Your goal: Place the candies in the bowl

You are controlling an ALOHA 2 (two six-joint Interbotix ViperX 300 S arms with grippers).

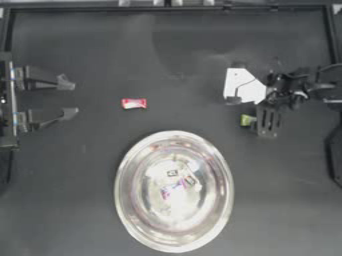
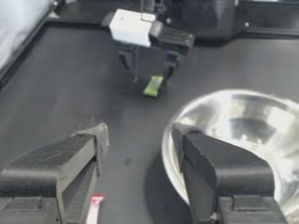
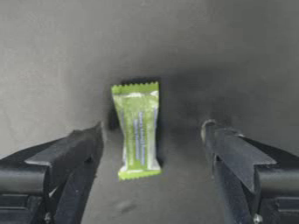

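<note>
The silver bowl point(image 1: 133, 205) sits at the table's front middle, and a few small wrapped candies point(image 1: 175, 187) lie inside among the reflections. A red candy point(image 1: 133, 103) lies on the table behind the bowl, to the left. A green candy point(image 3: 137, 129) lies flat on the table right of the bowl's far side. My right gripper point(image 3: 152, 129) hovers over it, open, one jaw on each side and neither touching the wrapper. In the top view the green candy point(image 1: 248, 120) shows beside the right gripper point(image 1: 251, 111). My left gripper point(image 1: 67, 97) waits open at the left edge, holding nothing.
In the left wrist view, the bowl point(image 2: 175, 144) curves close by one finger point(image 2: 198, 166), and the red candy point(image 2: 95, 209) shows low between the jaws. The right arm's white wrist block point(image 1: 242, 85) hangs over the table behind the green candy.
</note>
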